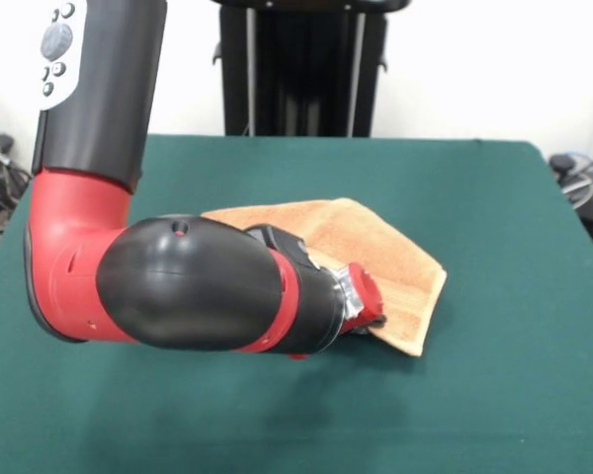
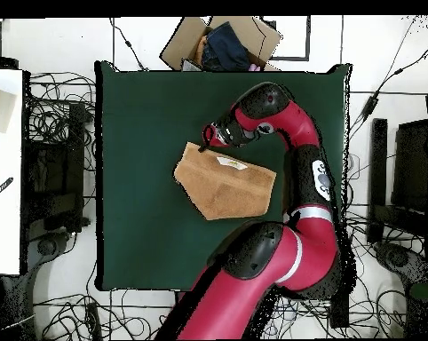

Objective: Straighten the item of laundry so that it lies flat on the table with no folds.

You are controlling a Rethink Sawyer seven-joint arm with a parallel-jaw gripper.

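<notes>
green table | towel folded, label overhead only | hand at towel edge, grip unclear

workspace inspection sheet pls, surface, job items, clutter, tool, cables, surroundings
surface: table covered in dark green cloth, no damage visible.
job's things: orange-tan towel near the middle, irregular outline, not spread flat; white label showing on top.
clutter: nothing seen on the table.
grippers: tool low at the towel's edge; open or shut cannot be told.
cables: many loose cables on the floor around the table.
surroundings: open cardboard box with dark contents beyond one table edge; black stand behind the table.
</notes>
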